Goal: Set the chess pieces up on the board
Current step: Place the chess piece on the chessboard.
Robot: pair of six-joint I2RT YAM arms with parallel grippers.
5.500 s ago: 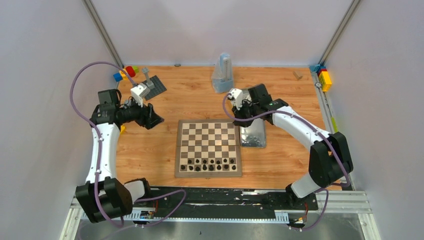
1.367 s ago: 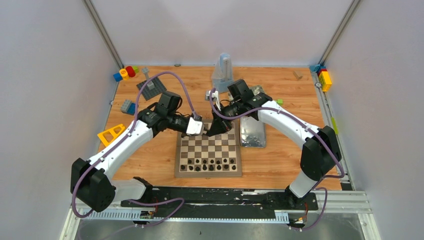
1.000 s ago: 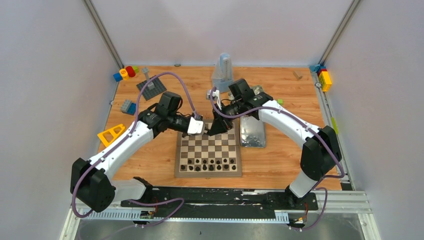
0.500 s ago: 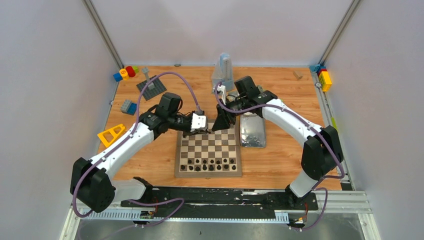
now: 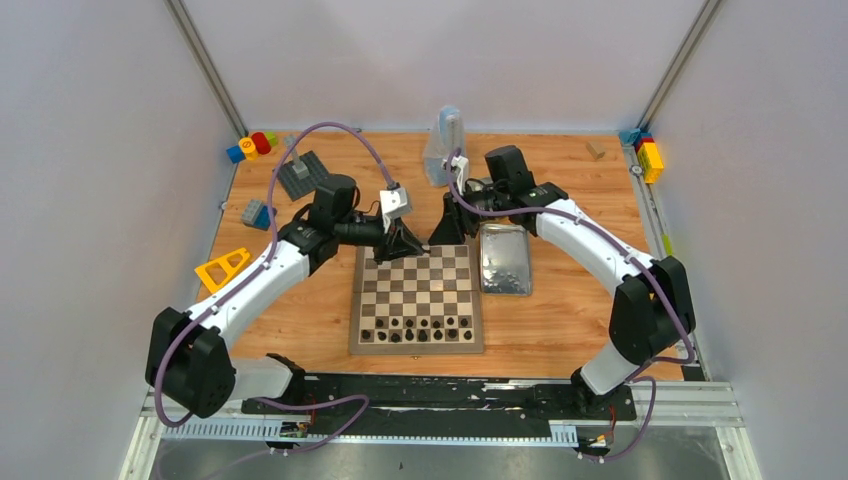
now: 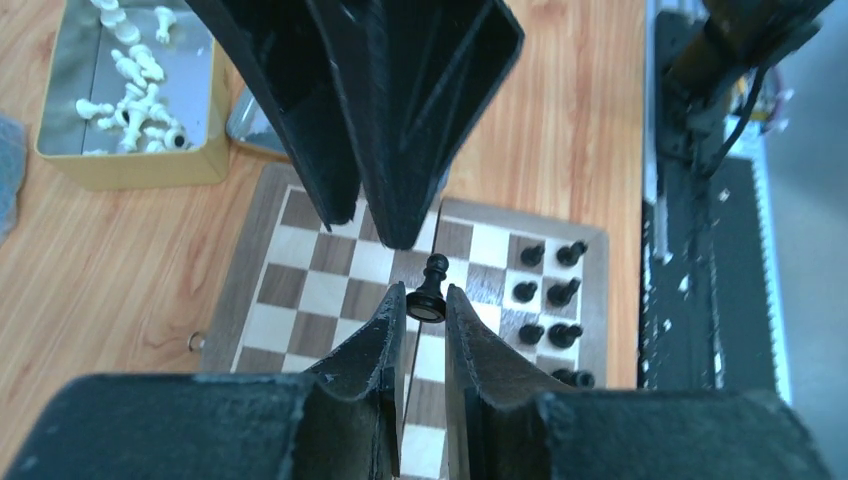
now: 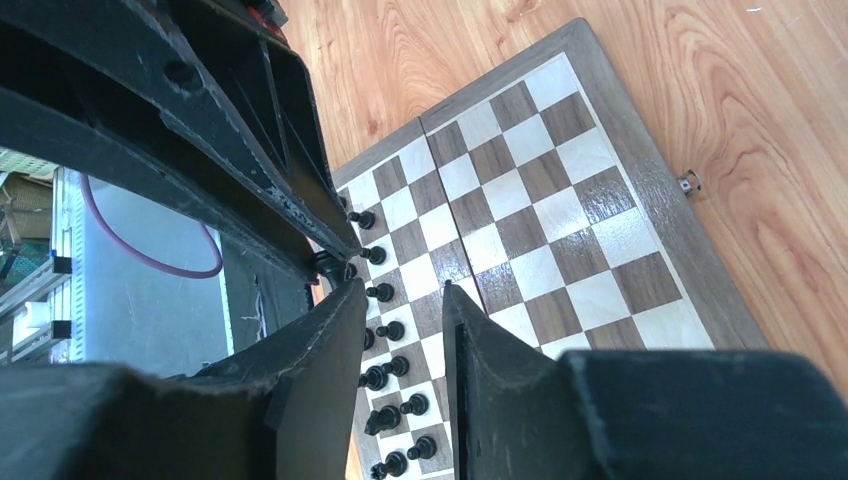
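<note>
The board (image 5: pixel 417 290) lies mid-table, with black chess pieces (image 5: pixel 418 330) standing in its two near rows. Over its far edge my left gripper (image 5: pixel 403 248) is shut on the base of a black pawn (image 6: pixel 434 272), lifted above the squares. My right gripper (image 5: pixel 443 235) hovers just right of it, tip to tip. In the right wrist view the right gripper (image 7: pixel 397 290) is open with nothing between its fingers, and the held pawn (image 7: pixel 326 265) sits just beyond its left finger. White chess pieces (image 6: pixel 125 75) lie in a tan-walled box (image 6: pixel 130 165).
A metal tin (image 5: pixel 503 260) lies right of the board. A pale translucent upright object (image 5: pixel 443 148) stands at the back. A grey studded plate (image 5: pixel 303 175), coloured blocks (image 5: pixel 250 145) and a yellow triangle (image 5: pixel 222 268) are on the left; more blocks (image 5: pixel 648 155) are far right.
Both grippers have moved from over the board's far rows back to its far edge. The right gripper has drawn off to the right, and the left one has tipped upward.
</note>
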